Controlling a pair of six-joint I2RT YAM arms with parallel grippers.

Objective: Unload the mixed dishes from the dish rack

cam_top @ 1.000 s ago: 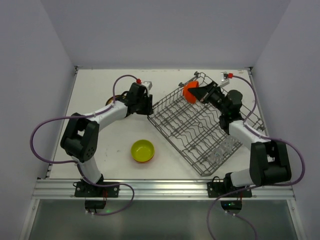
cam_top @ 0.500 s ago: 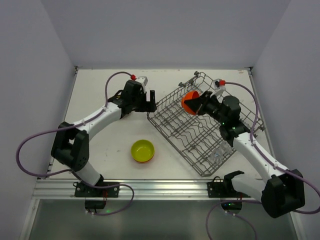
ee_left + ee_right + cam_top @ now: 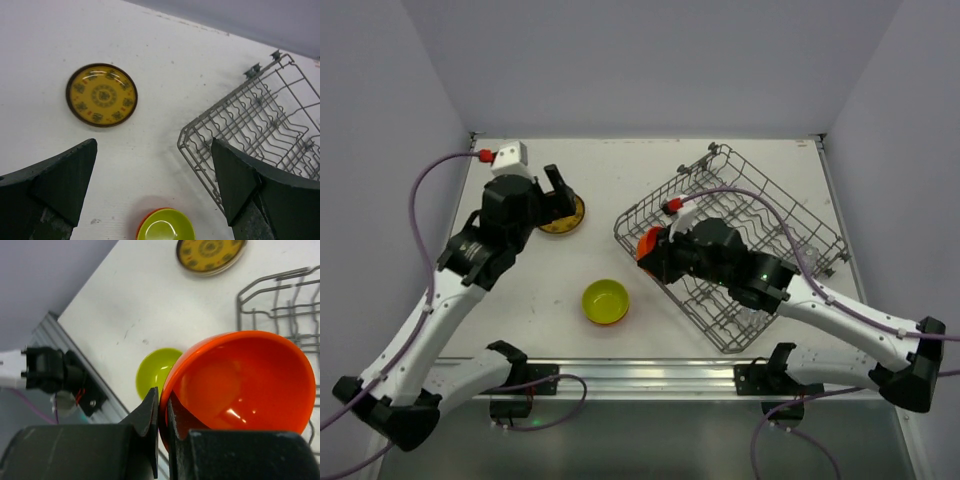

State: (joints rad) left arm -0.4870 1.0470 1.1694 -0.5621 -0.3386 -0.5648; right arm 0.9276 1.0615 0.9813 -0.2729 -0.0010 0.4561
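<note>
The right claw (image 3: 161,407) is clenched on the rim of an orange bowl (image 3: 240,385), one finger inside and one outside. It holds the bowl aloft and tilted over the left edge of the dish rack (image 3: 790,215). The rack lies skewed on the right half of the table (image 3: 520,290).

The step in hand looks like carrying this bowl across to the stack near the middle of the table's near edge. There a yellow-green bowl (image 3: 605,300) nests in a second orange bowl (image 3: 145,226), of which only a sliver of rim shows.

To do it well:
- Lift the bowl clear of the rack's raised wires before moving sideways.
- A thin pinch on a glossy rim could let the bowl swing or slip, so the move should be slow.
- Centre the bowl over the yellow-green one and turn it mouth up.
- Lower it until it seats, then release; dropping it off-centre may knock the stack aside.

The left claw (image 3: 154,150) is released, its jaws wide and holding nothing. It hovers high above a plate (image 3: 102,95) that lies face up toward the table's far-left corner. It should stay on that side, out of the bowl's path.

No brand, label or writing can be read. The plate carries only a yellow-brown ornamental pattern.
</note>
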